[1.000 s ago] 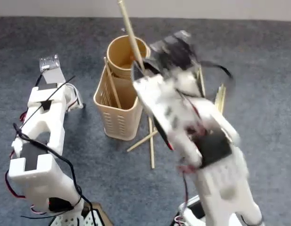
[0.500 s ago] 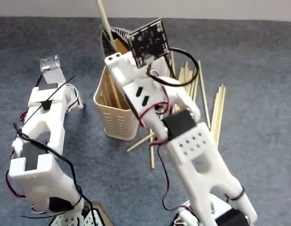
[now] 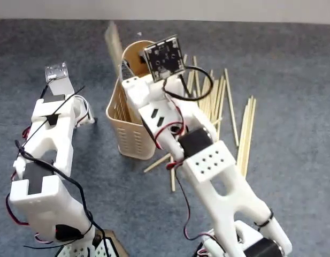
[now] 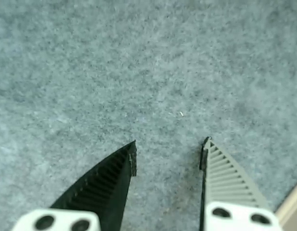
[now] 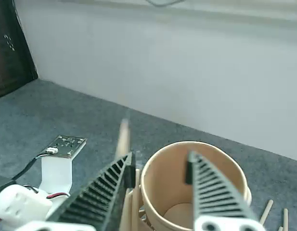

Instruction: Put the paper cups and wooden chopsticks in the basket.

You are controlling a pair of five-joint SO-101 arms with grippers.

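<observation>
A beige slotted basket (image 3: 127, 131) stands mid-table with a paper cup (image 3: 137, 53) upright in its far end. My right gripper (image 3: 131, 70) hangs over the basket, open, and the cup (image 5: 187, 192) sits just beyond its spread fingers (image 5: 160, 159). A blurred wooden chopstick (image 3: 113, 38) stands nearly upright at the basket's far left rim, beside the black fingertip (image 5: 123, 137) and not clamped. Several more chopsticks (image 3: 217, 99) lie on the carpet right of the basket. My left gripper (image 4: 168, 147) is open over bare carpet.
The left arm (image 3: 47, 139) lies folded along the table's left side, its camera board (image 3: 56, 72) left of the basket. More chopsticks lie at the far right (image 3: 246, 134) and by the basket's near corner (image 3: 171, 160). A pale wall (image 5: 187, 62) rises behind the table.
The right arm swung left over the basket and lowered with the chopstick. Its fingers have parted, and the chopstick now blurs at the basket's left rim. The left arm is unmoved.
</observation>
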